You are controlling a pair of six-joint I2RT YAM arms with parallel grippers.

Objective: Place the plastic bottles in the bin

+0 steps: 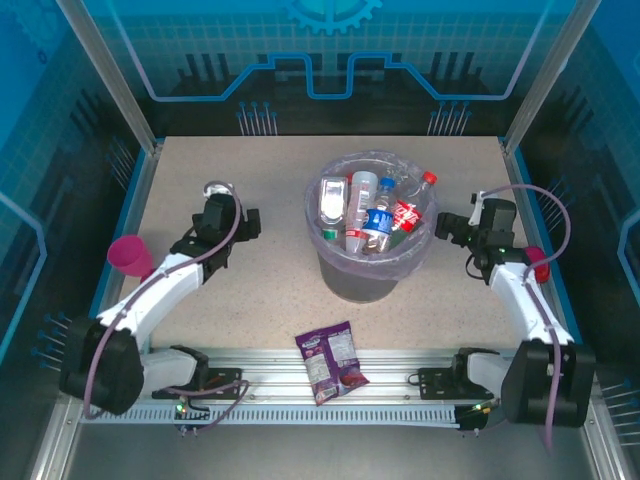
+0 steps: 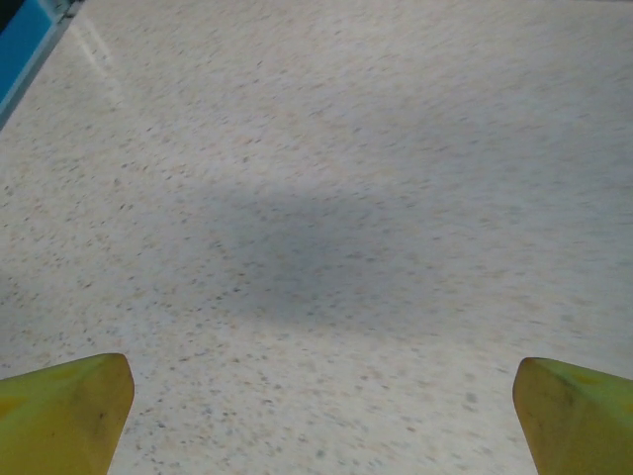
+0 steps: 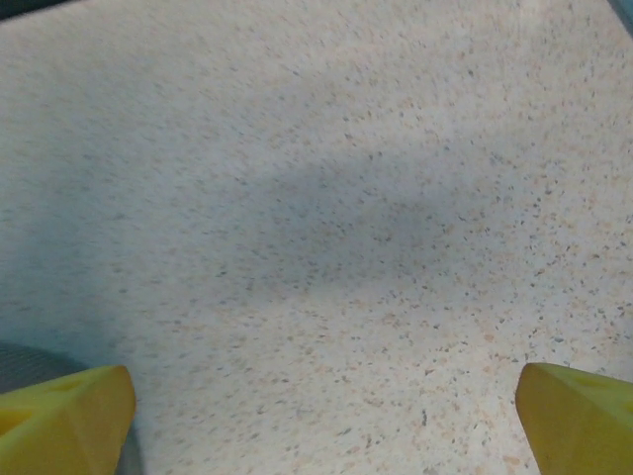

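Top view: round grey bucket-shaped bin [image 1: 358, 278], lined with a translucent lavender plastic bag, stands upright near the middle of the speckled beige worktop [image 1: 250, 295].

Small clear plastic bottles [image 1: 362, 215] lie heaped inside the bin, leaning at mixed angles. One carries a red label. One blue-labelled bottle [image 1: 377, 222] sits near the centre of the heap. A red-capped bottle [image 1: 412, 205] leans against the bin's right rim.

No bottle seen lying loose on the worktop.

Purple crinkled snack packet [image 1: 332, 364] lies flat at the near edge, in front of the bin and well apart from it.

Pink plastic cup [image 1: 130, 257] sits at the left edge of the worktop, beside the left arm.

Left claw [image 2: 321, 416]: spread wide, yellow fingertips [image 2: 64, 411] at the far corners of its wrist view, with bare worktop and a soft shadow between them. Nothing pinched. From above it sits left of the bin, apart from it.

Right claw [image 3: 321, 416]: spread wide too, yellow fingertips [image 3: 69, 416] far apart over bare worktop, nothing pinched. From above it is just beside the bin's right rim; contact cannot be told.
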